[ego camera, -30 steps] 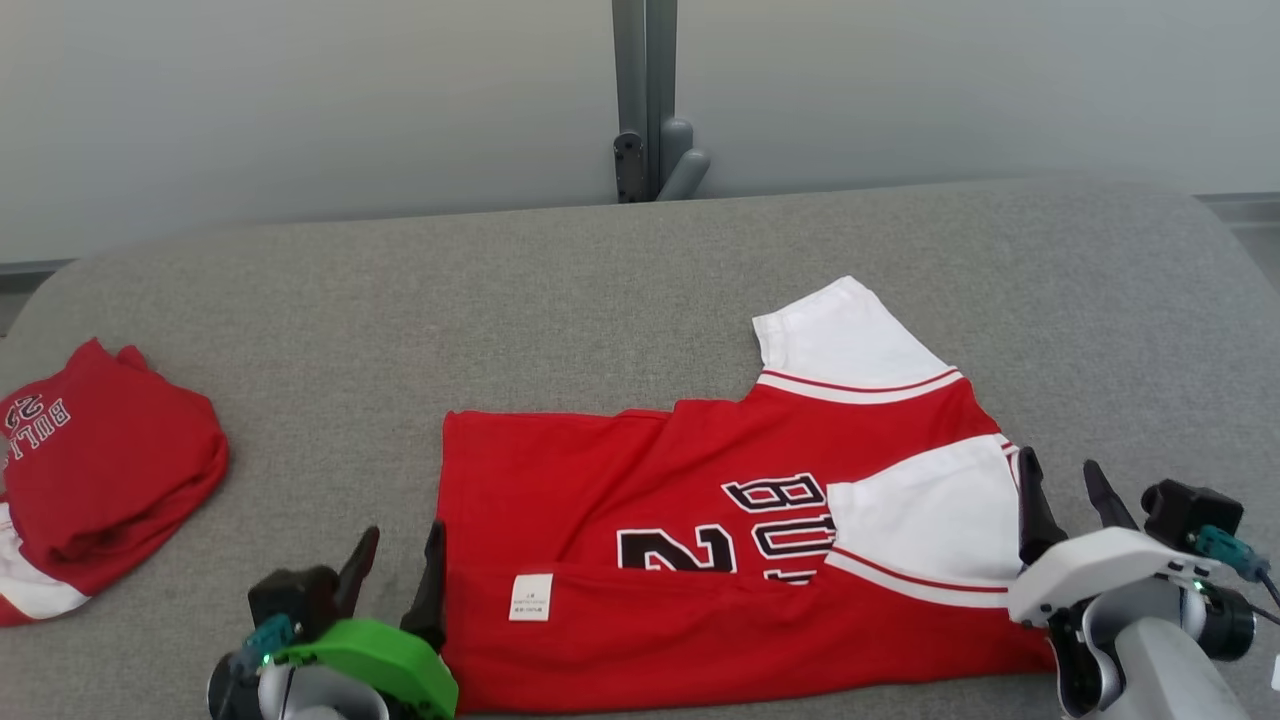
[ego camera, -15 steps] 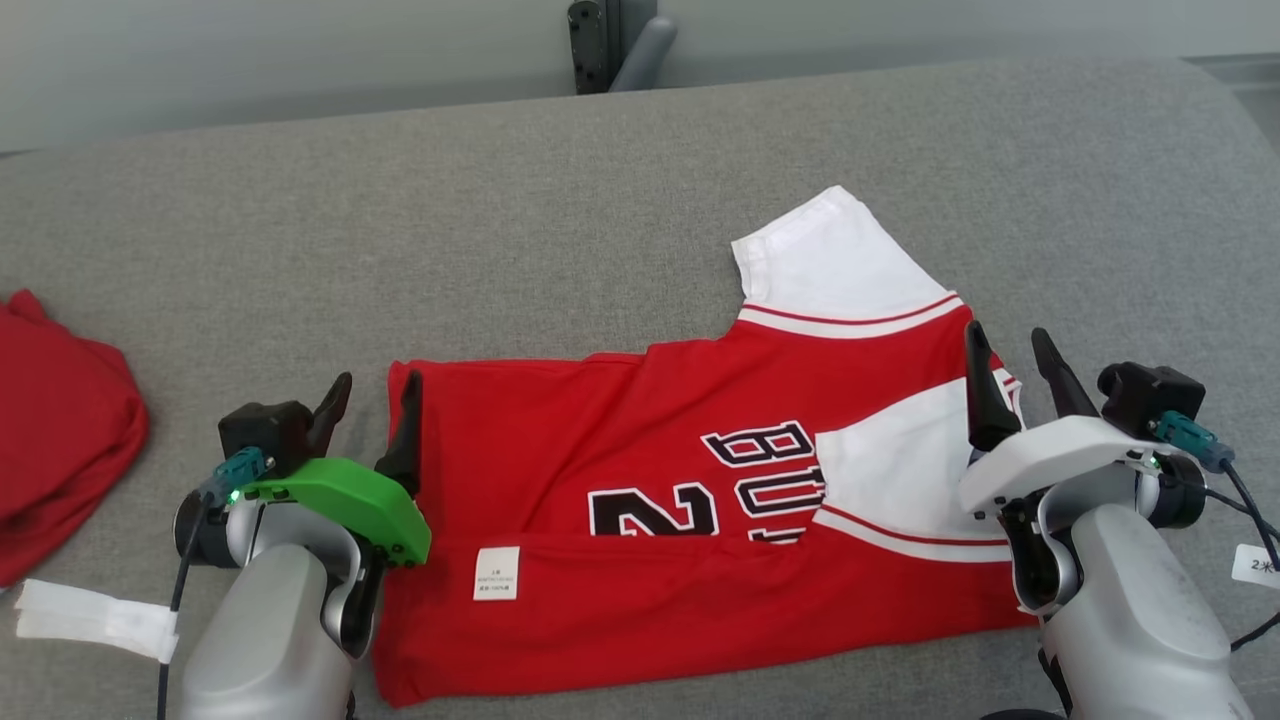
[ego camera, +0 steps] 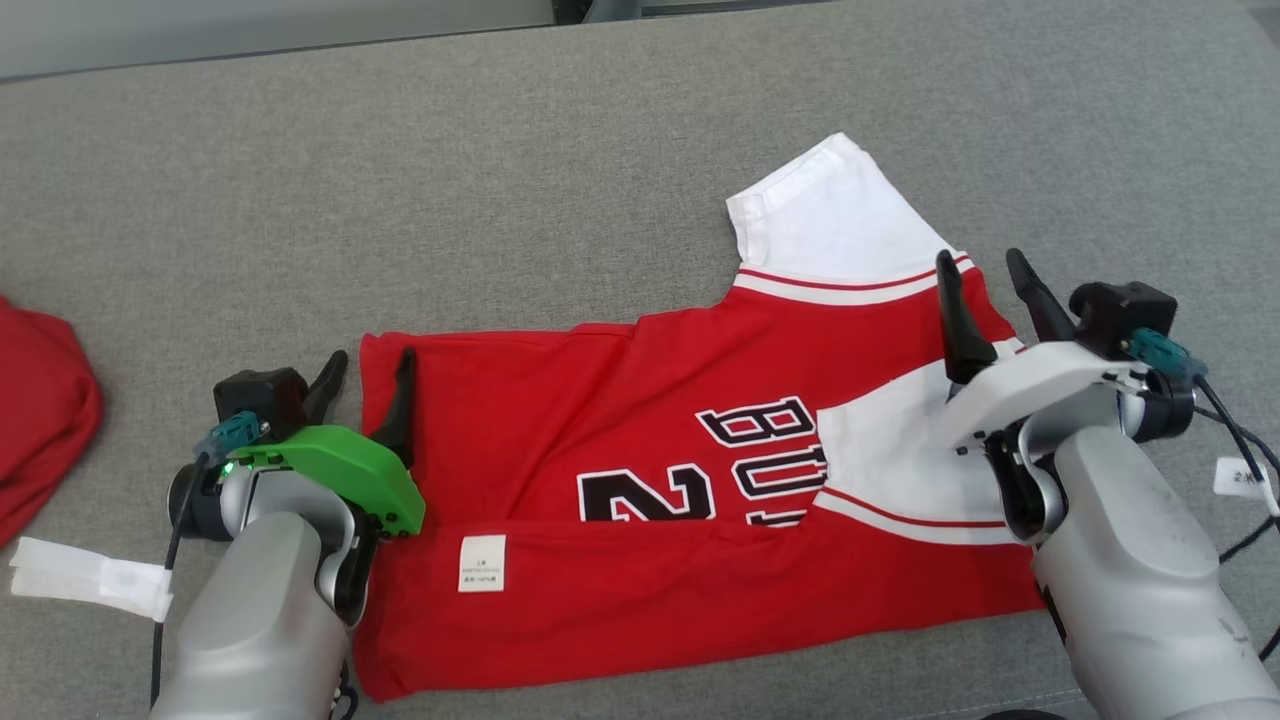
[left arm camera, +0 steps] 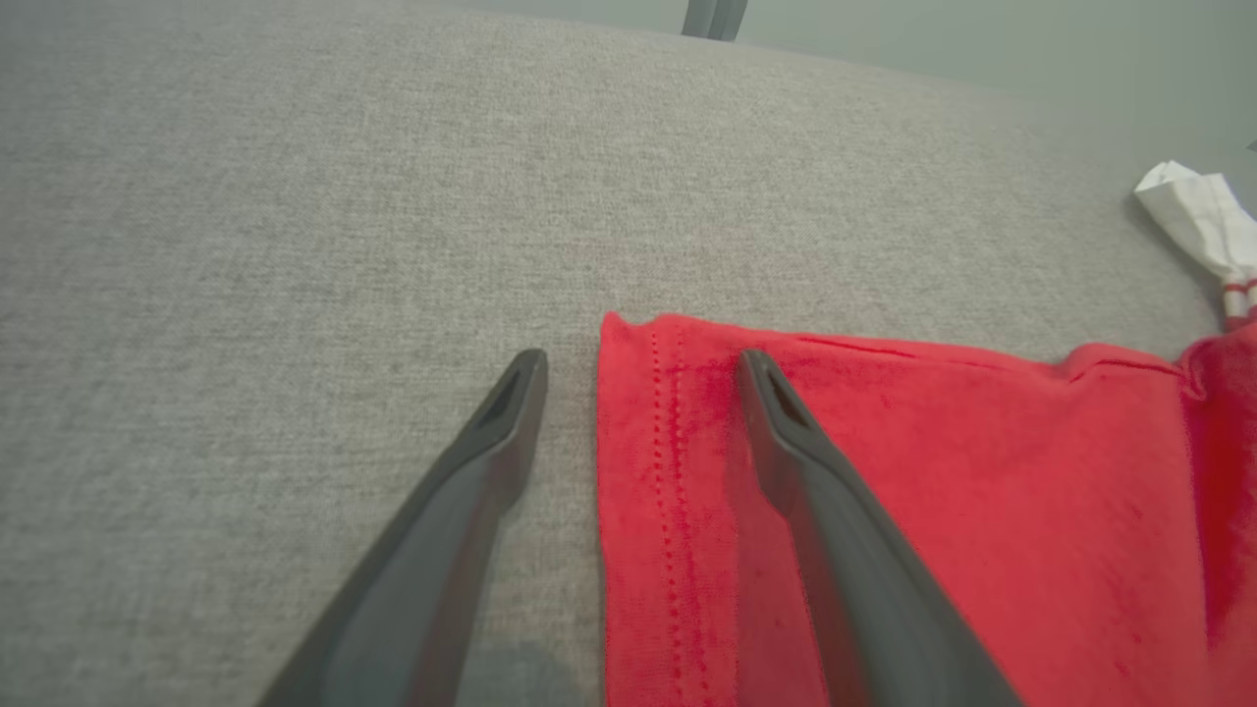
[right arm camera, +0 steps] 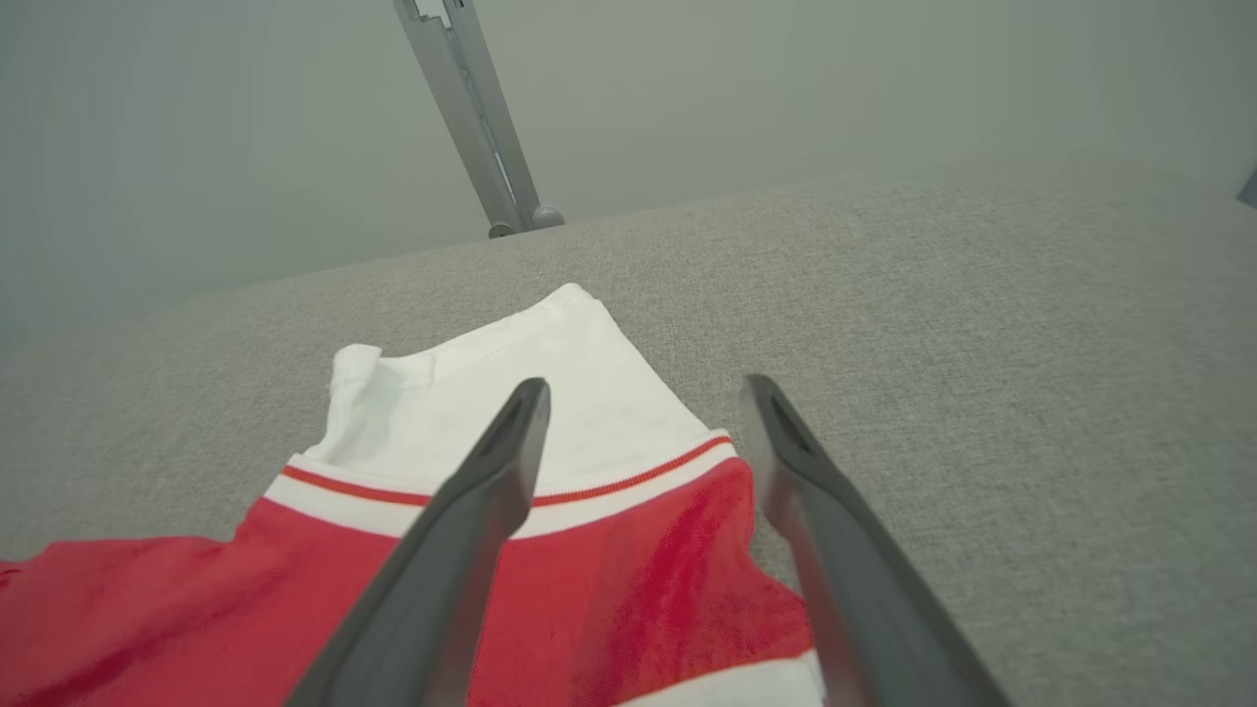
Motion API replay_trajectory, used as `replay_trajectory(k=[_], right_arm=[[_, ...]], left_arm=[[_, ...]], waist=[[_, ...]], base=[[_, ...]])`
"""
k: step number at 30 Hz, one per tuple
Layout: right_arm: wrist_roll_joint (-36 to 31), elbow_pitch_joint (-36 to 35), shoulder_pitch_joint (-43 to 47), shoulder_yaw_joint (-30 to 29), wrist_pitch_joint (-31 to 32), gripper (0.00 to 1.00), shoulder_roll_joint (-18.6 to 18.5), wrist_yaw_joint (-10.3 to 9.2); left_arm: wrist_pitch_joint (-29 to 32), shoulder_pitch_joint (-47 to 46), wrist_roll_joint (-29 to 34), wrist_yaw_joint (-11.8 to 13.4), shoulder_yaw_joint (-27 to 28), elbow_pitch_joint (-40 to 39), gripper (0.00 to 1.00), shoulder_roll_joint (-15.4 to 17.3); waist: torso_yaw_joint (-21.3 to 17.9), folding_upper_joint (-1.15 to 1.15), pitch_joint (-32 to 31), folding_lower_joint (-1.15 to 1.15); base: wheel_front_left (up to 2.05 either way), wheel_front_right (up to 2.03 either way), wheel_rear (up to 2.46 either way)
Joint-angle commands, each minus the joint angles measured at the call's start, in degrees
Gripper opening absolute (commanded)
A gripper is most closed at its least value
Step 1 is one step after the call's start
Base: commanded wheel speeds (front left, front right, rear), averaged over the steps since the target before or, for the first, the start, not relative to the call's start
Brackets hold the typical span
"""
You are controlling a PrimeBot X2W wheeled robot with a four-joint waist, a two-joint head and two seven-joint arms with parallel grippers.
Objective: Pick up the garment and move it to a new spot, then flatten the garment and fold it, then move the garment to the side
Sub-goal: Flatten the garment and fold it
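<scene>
A red jersey [ego camera: 640, 420] with white sleeves and black lettering lies partly folded on the grey padded surface [ego camera: 500, 180]. Its near strip is turned up, showing a white label [ego camera: 481, 563]. One white sleeve [ego camera: 830, 220] sticks out toward the far side, and it shows in the right wrist view as the sleeve [right arm camera: 511, 383]. My left gripper [ego camera: 367, 365] is open, straddling the jersey's far left corner [left arm camera: 628, 339]. My right gripper [ego camera: 982, 265] is open above the jersey's right edge [right arm camera: 687, 550], near the shoulder stripe.
A second red garment [ego camera: 40, 420] lies bunched at the left edge of the head view. A white paper tag [ego camera: 90, 580] hangs by my left forearm, another tag [ego camera: 1240, 475] by my right cable. A grey post [right arm camera: 471, 108] stands beyond the surface.
The head camera has tilted down, so the scene has shifted. Both arms have reached forward: the left gripper to the jersey's far left corner, the right gripper up its right edge. Both stay open.
</scene>
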Motion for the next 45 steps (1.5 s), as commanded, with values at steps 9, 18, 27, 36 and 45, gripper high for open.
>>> replay_trajectory(k=[9,18,27,36,45], right_arm=[[0.0,9.9,-15.1,10.8,7.6,1.00,-5.2,-0.09],[3.7,16.7,-23.6,18.6,16.9,1.00,-7.7,-0.09],[7.6,23.8,-30.5,20.6,23.8,1.00,-11.0,-0.09],[5.7,32.1,-36.0,20.1,28.0,1.00,-13.2,-0.09],[5.5,34.3,-35.7,20.9,30.4,0.42,-12.5,-0.06]], left_arm=[[0.0,-4.2,-2.1,0.1,-3.3,3.9,0.23,-1.1],[0.5,-7.5,-7.0,0.1,-10.6,5.2,0.00,-1.8],[-0.1,-10.6,-9.8,0.1,-16.8,3.5,0.00,-3.2],[-0.1,-13.2,-11.8,0.1,-20.0,1.1,0.00,-4.2],[-0.1,-13.1,-11.5,0.1,-19.6,0.0,0.00,-4.1]], waist=[[2.8,0.00,1.9,0.00],[5.5,0.00,2.6,0.00],[10.5,0.00,5.5,0.00],[14.5,0.00,8.3,0.00],[14.8,0.00,8.6,0.00]], base=[[0.00,0.00,0.00],[0.00,0.00,0.00],[0.00,0.00,0.00],[0.00,0.00,0.00],[0.00,0.00,0.00]])
